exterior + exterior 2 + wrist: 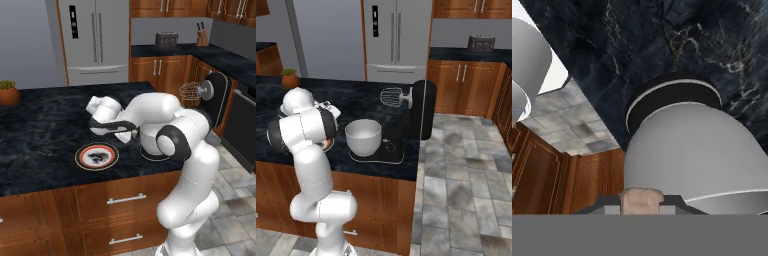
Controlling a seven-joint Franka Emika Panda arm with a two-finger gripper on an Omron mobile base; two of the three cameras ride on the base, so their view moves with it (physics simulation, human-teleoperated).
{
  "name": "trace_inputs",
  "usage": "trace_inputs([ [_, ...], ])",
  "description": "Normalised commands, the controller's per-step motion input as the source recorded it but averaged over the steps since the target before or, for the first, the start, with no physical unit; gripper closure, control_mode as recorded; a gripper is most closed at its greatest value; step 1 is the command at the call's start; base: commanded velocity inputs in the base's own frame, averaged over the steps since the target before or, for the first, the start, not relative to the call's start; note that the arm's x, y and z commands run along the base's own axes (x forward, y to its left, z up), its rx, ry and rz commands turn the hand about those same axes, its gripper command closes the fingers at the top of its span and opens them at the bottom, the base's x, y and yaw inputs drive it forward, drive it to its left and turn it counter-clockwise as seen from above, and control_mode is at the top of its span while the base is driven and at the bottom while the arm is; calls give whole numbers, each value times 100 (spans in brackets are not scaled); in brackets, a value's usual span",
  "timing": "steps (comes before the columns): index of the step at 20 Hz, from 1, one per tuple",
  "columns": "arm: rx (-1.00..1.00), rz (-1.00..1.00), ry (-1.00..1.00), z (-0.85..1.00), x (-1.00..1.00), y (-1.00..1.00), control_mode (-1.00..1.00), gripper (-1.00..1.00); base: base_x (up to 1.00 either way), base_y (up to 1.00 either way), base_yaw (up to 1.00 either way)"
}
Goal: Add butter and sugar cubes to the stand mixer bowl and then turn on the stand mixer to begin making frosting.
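White-grey stand mixer bowl (363, 137), black stand mixer (417, 111), red-rimmed patterned plate (97, 156), dark marbled counter (45, 125)

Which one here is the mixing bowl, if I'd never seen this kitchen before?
Find the dark marble counter and, at its right end, the black stand mixer. The bowl sits on the mixer's flat base, below the wire whisk. It is deep, rounded and plain white-grey, unlike the flat red-rimmed plate beside it.

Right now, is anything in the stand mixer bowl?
No, in the right base view the stand mixer bowl shows a bare white inside, nothing lying in it.
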Motion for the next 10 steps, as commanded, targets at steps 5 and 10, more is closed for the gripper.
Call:
trace_inputs([
  [5, 0, 0, -5, 92, -4, -2, -100, 100, 0, 0, 0],
  [10, 0, 0, -1, 29, 11, -45, -100, 100, 0, 0, 0],
])
